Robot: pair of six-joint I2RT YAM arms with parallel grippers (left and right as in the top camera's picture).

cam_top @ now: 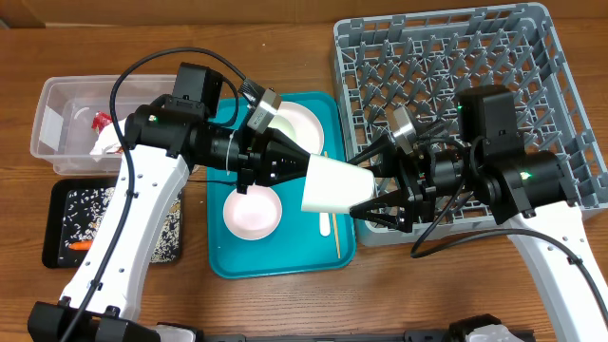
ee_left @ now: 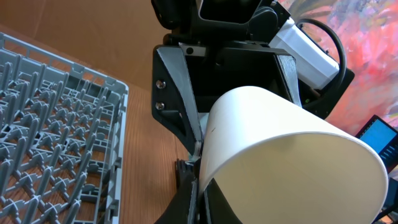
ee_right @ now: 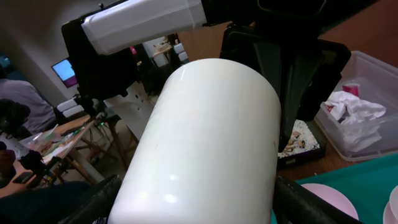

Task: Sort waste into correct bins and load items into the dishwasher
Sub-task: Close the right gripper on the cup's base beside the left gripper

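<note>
A white cup (cam_top: 337, 182) hangs on its side in the air between the teal tray and the grey dish rack (cam_top: 560, 95). My left gripper (cam_top: 306, 169) is shut on its rim wall, as the left wrist view shows (ee_left: 198, 199), where the cup (ee_left: 280, 155) fills the right half. My right gripper (cam_top: 359, 188) has a finger against each side of the cup's base end; the cup (ee_right: 211, 143) fills the space between the fingers (ee_right: 193, 202). The rack also shows in the left wrist view (ee_left: 56, 112).
The teal tray (cam_top: 237, 261) holds a white bowl (cam_top: 252, 211), a white dish (cam_top: 302, 123) and a thin wooden stick (cam_top: 334, 223). The clear tub (cam_top: 57, 104) holds a napkin and a red wrapper (cam_top: 100, 121). The black tray (cam_top: 57, 252) holds scraps and a carrot (cam_top: 80, 246).
</note>
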